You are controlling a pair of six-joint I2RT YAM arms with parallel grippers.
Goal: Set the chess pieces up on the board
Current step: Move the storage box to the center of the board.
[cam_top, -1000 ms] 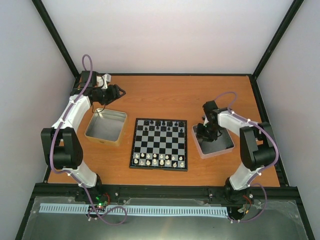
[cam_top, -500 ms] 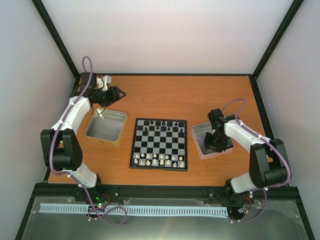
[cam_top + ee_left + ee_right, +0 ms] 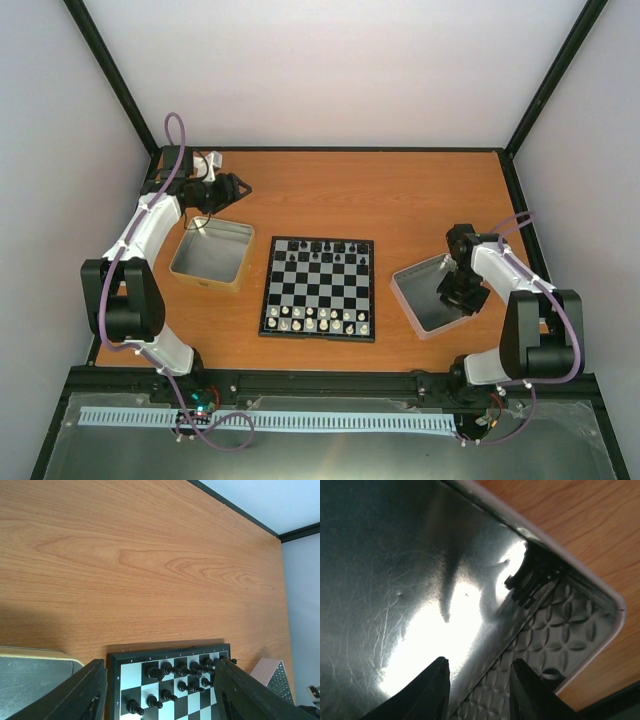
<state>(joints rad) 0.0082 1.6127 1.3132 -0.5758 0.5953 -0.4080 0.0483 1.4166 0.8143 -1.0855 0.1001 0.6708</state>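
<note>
Chess pieces (image 3: 300,323): rows on board (image 3: 320,283). Right gripper (image 3: 480,670) spread, empty, inside right tray (image 3: 570,562). Cornered black piece (image 3: 532,577) likely to slip when pinched. Left gripper (image 3: 160,672) spread, empty.

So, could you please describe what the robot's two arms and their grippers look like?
Both the left arm and the right arm have white link shells joined by bulky black joint housings. A thin lilac cable loops along each. The left gripper and right gripper are matte black, each with two flat, tapering fingers. No markings are legible.
</note>
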